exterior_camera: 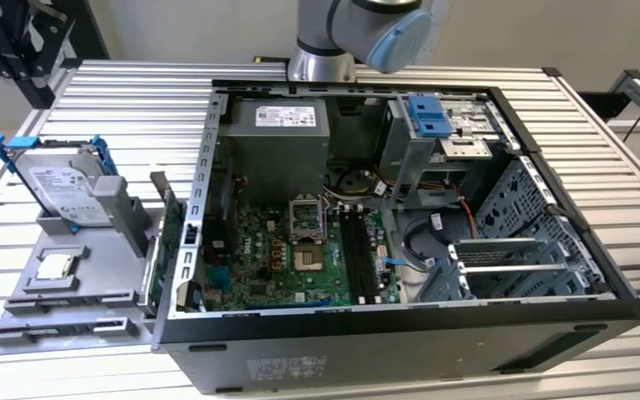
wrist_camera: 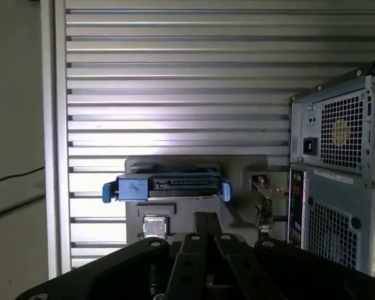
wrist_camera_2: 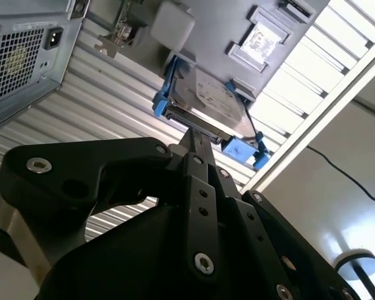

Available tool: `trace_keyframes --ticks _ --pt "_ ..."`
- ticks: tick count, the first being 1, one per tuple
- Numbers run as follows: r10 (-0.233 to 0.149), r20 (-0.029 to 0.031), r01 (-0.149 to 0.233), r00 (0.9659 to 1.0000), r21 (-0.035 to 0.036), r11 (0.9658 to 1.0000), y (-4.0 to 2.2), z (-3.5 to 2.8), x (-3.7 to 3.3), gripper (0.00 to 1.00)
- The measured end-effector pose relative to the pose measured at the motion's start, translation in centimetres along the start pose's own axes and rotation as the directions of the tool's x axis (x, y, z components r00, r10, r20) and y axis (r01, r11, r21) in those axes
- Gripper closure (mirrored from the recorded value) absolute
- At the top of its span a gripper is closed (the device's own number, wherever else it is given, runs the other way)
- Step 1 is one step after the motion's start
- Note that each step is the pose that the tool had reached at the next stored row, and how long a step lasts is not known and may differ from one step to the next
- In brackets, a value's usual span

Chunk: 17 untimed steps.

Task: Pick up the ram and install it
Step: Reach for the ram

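The ram looks like two thin dark sticks in long, low holders at the front of the grey tray, beside the open computer case. The motherboard lies inside the case, with long black memory slots beside the processor socket. In both wrist views my gripper is shut with nothing between its fingers. It hangs well above the table and points toward the hard drive in its blue frame. The arm reaches in from the back.
The hard drive leans at the back of the tray, and a small square silver chip lies in front of it. The case holds a power supply and drive cages. All of it rests on a slatted metal table.
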<state>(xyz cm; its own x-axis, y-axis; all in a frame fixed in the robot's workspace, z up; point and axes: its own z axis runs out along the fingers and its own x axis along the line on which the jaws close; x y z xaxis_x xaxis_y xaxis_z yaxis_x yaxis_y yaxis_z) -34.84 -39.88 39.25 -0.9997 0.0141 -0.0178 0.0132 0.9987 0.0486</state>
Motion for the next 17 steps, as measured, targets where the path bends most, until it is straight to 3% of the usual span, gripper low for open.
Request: trace_keyframes --ticks 17 --pt "-0.064 -0.0030 0.064 0.9980 -0.0013 0.9980 -0.03 -0.03 2.51 1.00"
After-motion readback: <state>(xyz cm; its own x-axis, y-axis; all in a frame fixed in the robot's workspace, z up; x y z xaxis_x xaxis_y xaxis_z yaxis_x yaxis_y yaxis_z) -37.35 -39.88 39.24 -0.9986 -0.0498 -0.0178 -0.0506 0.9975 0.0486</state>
